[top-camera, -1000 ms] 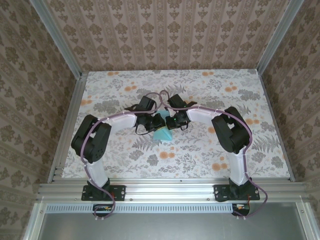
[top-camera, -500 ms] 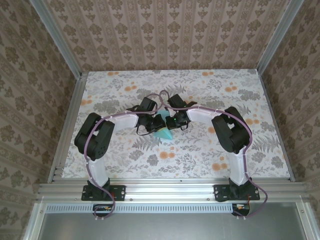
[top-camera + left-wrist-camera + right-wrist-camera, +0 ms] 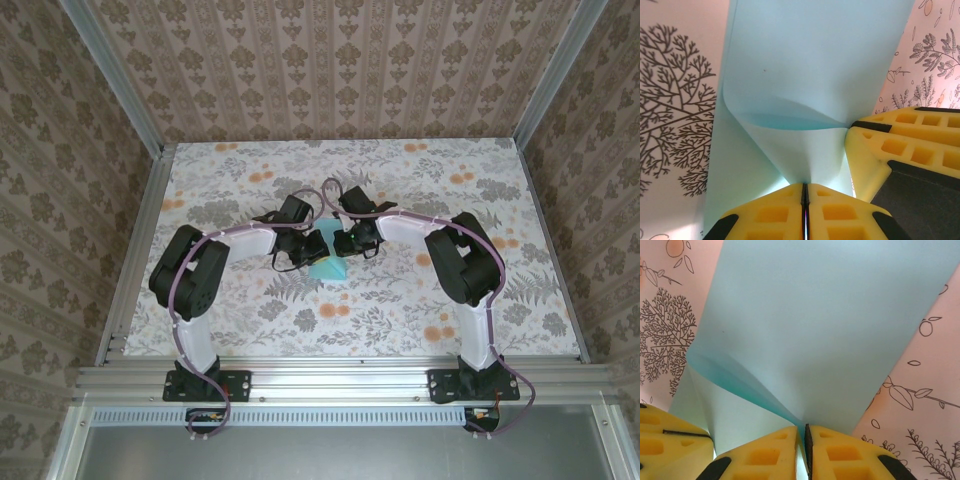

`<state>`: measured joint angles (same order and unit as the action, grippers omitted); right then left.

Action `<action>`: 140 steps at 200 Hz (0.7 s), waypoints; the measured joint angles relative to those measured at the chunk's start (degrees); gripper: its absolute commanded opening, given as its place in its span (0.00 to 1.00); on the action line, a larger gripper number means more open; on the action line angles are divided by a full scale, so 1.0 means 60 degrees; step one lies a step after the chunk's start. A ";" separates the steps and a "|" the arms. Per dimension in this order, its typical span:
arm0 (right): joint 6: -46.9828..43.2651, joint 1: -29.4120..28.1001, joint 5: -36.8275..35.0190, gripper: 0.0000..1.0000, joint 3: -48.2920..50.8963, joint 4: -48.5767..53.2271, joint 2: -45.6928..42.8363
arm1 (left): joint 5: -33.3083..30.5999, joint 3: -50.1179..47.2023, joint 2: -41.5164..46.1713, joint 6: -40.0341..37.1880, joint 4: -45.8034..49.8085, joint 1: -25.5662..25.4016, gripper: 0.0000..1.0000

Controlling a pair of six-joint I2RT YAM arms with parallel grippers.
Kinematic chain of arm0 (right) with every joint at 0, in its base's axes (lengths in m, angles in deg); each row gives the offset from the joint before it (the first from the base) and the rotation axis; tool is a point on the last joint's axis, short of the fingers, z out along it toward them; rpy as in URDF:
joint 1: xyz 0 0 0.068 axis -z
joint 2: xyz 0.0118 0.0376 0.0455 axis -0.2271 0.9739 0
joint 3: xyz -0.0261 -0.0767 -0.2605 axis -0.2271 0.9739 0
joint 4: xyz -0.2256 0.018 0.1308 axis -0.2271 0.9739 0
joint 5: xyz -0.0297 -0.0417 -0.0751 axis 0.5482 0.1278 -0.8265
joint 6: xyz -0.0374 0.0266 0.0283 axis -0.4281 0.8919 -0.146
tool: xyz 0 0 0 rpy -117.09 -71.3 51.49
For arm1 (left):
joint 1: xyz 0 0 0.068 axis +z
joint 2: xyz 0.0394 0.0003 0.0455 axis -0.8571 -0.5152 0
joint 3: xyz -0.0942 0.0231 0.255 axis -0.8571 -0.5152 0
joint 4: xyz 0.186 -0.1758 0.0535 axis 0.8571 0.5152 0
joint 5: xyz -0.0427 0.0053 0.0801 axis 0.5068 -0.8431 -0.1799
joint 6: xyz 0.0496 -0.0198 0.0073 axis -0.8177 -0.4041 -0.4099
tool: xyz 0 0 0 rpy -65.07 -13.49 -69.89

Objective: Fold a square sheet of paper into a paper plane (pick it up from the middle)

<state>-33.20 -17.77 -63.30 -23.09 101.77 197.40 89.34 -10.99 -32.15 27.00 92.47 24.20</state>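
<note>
Where both arms meet over the surface [image 3: 420,310], the sheet of paper [image 3: 328,267] sits between them, widening toward the bases; left hand [image 3: 804,186] clamped on its fold; right hand [image 3: 802,427] likewise, equally near.

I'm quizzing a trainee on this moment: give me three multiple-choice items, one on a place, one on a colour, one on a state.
1. Where is the sheet of paper? A. middle of the table B. its far left corner C. on the front rail
2. Its colour? A. orange B. white C. turquoise-blue
3. The left gripper is: A. wide open B. shut on the sheet of paper C. shut on nothing
Answers: 1 A, the top view shows it mid-table; 2 C, plain in both wrist views; 3 B, its yellow fingers meet with the sheet pinched between.
</note>
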 measured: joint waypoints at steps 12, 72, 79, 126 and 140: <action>0.0004 0.0011 0.0055 0.15 0.0000 -0.0004 0.0000 | 0.0000 0.0000 -0.0004 0.0000 0.0004 0.0000 0.10; 0.0033 0.0055 0.0098 0.08 0.0000 0.0004 0.0007 | 0.0000 0.0000 -0.0073 0.0000 0.0091 0.0000 0.10; 0.0033 0.0055 0.0095 0.07 0.0000 0.0004 0.0007 | 0.0004 0.0000 -0.0073 0.0000 0.0095 0.0000 0.10; 0.0033 0.0055 0.0091 0.07 0.0000 0.0004 0.0007 | 0.0135 -0.0051 0.0004 0.0066 -0.0193 0.0000 0.12; 0.0033 0.0055 0.0091 0.07 0.0000 0.0004 0.0007 | 0.0197 -0.0102 0.0127 0.0124 -0.0317 0.0000 0.12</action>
<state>-33.00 -17.44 -62.76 -23.09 101.79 197.45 90.52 -11.60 -31.38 27.74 90.57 24.20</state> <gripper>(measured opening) 0.074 0.119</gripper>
